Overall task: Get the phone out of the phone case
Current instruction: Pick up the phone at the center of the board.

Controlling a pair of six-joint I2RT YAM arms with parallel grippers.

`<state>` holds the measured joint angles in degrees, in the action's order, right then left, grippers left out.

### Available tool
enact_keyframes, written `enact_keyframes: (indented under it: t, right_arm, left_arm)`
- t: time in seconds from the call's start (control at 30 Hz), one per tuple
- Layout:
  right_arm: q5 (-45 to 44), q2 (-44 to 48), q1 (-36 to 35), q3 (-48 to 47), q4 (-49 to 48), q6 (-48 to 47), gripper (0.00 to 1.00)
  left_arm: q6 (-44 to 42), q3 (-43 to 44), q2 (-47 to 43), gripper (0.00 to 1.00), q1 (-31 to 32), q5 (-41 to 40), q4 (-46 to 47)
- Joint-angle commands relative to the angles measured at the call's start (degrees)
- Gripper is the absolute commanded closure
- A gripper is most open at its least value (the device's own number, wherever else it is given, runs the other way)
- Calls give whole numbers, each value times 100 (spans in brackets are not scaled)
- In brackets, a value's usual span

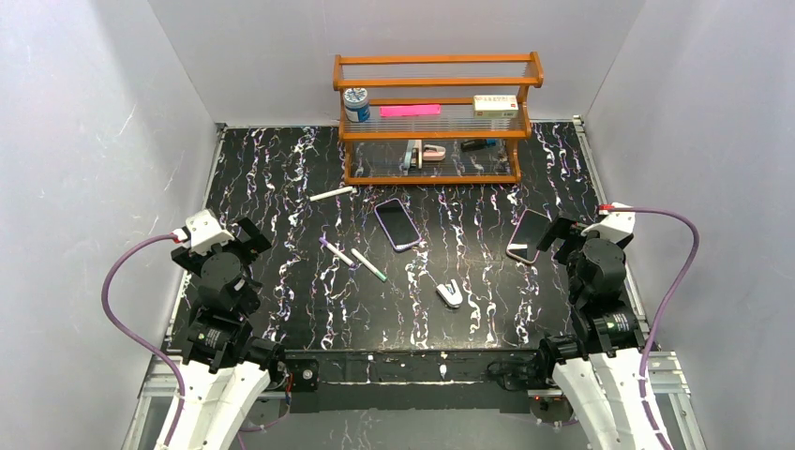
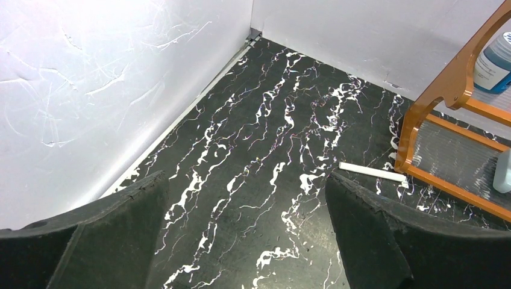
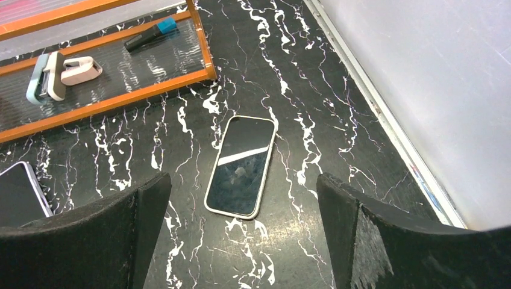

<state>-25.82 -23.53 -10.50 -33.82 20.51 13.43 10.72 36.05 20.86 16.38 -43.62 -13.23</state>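
Two phones lie face up on the black marbled table. One, in a purple case [image 1: 397, 223], is at the centre; its corner shows in the right wrist view [image 3: 21, 195]. The other, in a pale cream case [image 1: 528, 235], lies at the right and shows whole in the right wrist view [image 3: 241, 165]. My right gripper [image 1: 561, 234] is open and empty, just right of and above the cream-cased phone; its jaws [image 3: 241, 241] stand wide apart. My left gripper [image 1: 246, 239] is open and empty at the left, far from both phones, over bare table [image 2: 247, 241].
An orange wooden rack [image 1: 436, 84] stands at the back with a jar [image 1: 356, 103], a pink item, a box and small tools. A white stick [image 1: 332, 193], two pens [image 1: 337, 251] [image 1: 368, 265] and a small white stapler [image 1: 449, 292] lie on the table. White walls enclose three sides.
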Motion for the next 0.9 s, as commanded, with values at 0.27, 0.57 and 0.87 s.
enact_keyframes:
  t: [0.27,0.57,0.87]
  right_arm:
    - [520,-778,22,-429,-58,75,1]
    - [701,-2213,26,-1057,534,901,1]
    - [945,-4243,95,-2024,1674,1743,1]
  left_arm:
    - [51,-397,-184,2,97,-75,74]
    - [69,-594,-475,2,172,802,-226]
    - [184,-729,-637,2,346,825,-129]
